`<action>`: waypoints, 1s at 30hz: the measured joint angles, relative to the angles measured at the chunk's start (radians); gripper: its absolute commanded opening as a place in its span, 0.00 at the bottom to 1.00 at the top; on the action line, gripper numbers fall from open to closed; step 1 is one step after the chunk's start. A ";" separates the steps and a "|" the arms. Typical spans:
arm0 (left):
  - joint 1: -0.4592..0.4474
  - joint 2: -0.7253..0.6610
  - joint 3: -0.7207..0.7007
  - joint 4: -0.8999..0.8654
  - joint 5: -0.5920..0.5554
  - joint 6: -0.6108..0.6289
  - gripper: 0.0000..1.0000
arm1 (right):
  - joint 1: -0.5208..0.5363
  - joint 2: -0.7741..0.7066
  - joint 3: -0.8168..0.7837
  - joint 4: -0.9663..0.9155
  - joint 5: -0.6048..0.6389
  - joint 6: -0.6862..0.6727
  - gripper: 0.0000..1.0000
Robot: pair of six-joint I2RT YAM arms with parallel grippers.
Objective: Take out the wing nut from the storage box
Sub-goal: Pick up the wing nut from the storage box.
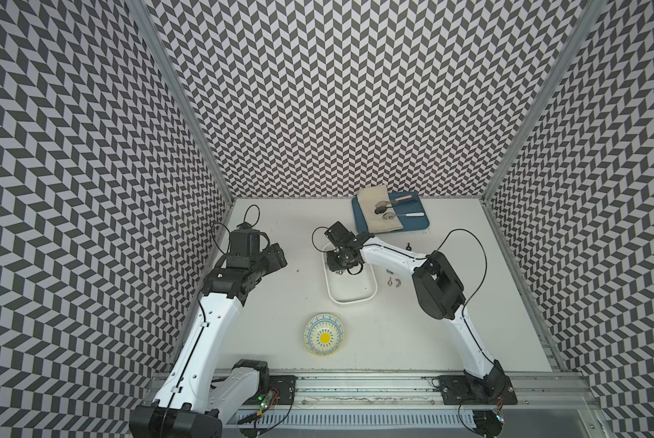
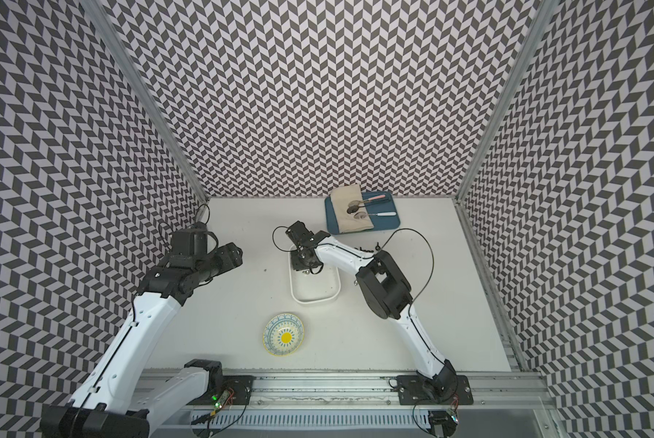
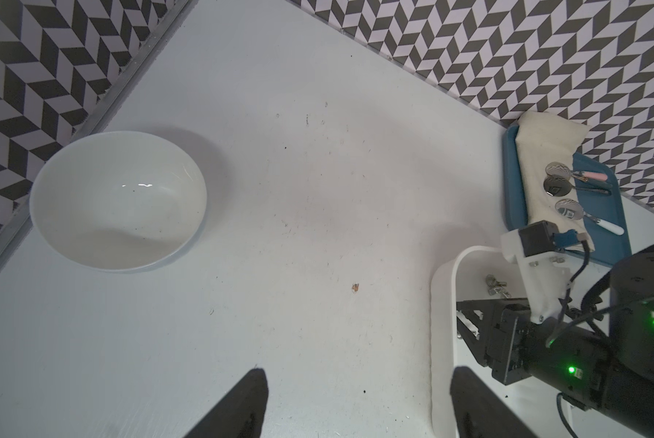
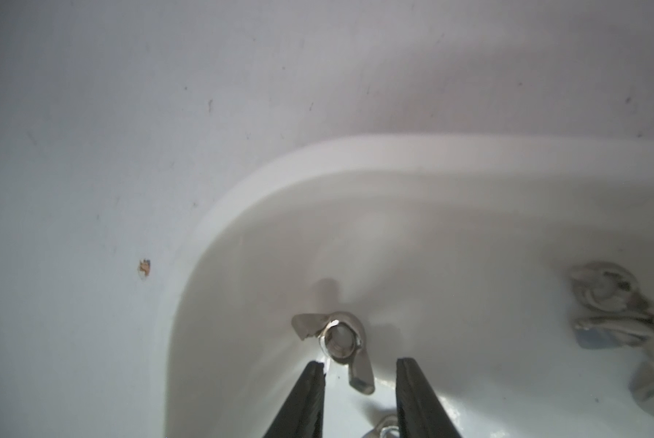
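Right gripper (image 4: 360, 364) sits low inside the storage box (image 4: 317, 159), jaws parted, pinching nothing. The wing nut (image 4: 340, 337) lies on the box floor near a rounded corner, one wing reaching in between the jaws (more metal hardware (image 4: 613, 303) lies farther along the floor). Left gripper (image 3: 357, 371) hangs over the table (image 3: 317, 189), jaws spread.

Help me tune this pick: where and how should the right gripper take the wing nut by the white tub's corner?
On the wing nut, probably pinch the wing pointing at the right gripper; it lies between the open jaws. Come from above on the tub's open side, since the corner wall curves close behind.
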 measured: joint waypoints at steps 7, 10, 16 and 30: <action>0.000 0.000 0.000 -0.008 -0.002 0.000 0.80 | -0.015 -0.010 -0.016 0.030 -0.034 0.035 0.34; 0.000 0.000 0.000 -0.011 -0.002 0.000 0.80 | -0.014 -0.010 -0.024 0.034 -0.040 0.018 0.34; 0.000 0.000 0.000 -0.011 -0.002 0.000 0.80 | -0.013 -0.010 -0.031 0.033 -0.023 -0.037 0.34; 0.000 0.007 0.000 -0.011 -0.002 0.000 0.80 | -0.002 0.005 -0.020 0.034 -0.014 -0.133 0.28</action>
